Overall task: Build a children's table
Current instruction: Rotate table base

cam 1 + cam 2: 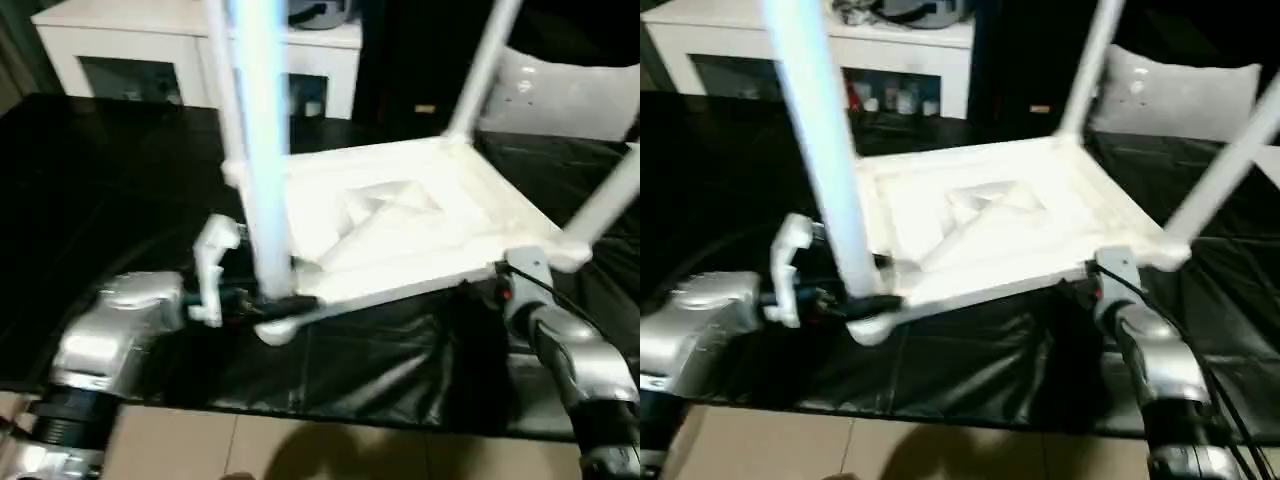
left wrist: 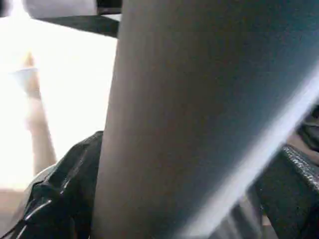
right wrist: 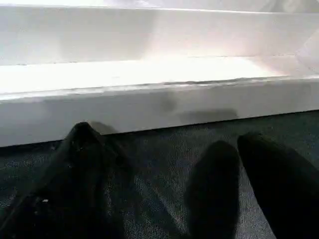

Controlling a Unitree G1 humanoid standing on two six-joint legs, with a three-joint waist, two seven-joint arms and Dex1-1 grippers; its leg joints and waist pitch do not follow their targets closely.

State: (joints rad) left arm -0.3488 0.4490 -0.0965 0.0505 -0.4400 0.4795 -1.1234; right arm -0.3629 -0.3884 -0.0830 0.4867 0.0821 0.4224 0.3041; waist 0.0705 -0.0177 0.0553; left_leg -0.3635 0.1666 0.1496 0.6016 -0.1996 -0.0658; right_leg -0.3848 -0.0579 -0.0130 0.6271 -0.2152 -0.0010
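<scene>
White plastic makes up the children's tabletop, which lies upside down on a surface covered in black sheeting, its ribbed underside facing up. Tapered white tube legs stand in its corner sockets: the near-left leg rises steeply past the head camera, a far leg slants up behind it, and a right-hand leg leans out toward the picture's edge.

At the near-left corner, the left pincer reaches in from the silver left forearm, and its black fingers stand spread wide on either side of the base of the near-left leg. The left wrist view looks straight onto that leg, with one black finger on one side and another at the opposite edge; whether they press on the tube I cannot tell.

At the near-right side, the right pincer points at the rim of the tabletop, its two black fingers wide apart and holding nothing, low over the dark sheeting just short of the white edge. The right forearm comes up from below to that corner.

Behind the surface stands a white cabinet with glass doors, and a white plastic panel lies farther right. Tan floor shows along the near edge.
</scene>
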